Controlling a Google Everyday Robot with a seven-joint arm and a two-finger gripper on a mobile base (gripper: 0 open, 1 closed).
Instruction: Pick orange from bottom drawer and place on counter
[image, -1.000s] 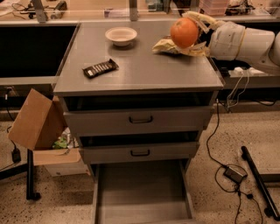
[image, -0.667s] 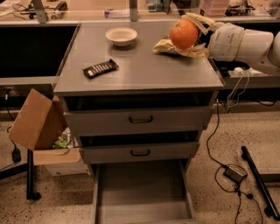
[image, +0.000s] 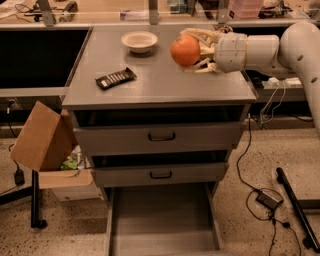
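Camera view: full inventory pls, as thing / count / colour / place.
orange: 1, orange, gripped over the counter's right rear
counter: 1, grey, top of the cabinet
bowl: 1, white, counter rear, left of the orange
packet: 1, dark, counter left front
upper drawers: 2, grey with black handles, under the counter
bottom drawer: 1, grey, pulled out at floor level
cardboard box: 1, brown, floor left of the cabinet
cables: several, black, floor right
arm: 1, white, reaching in from the right
end effector: 1, pale, closed around the orange
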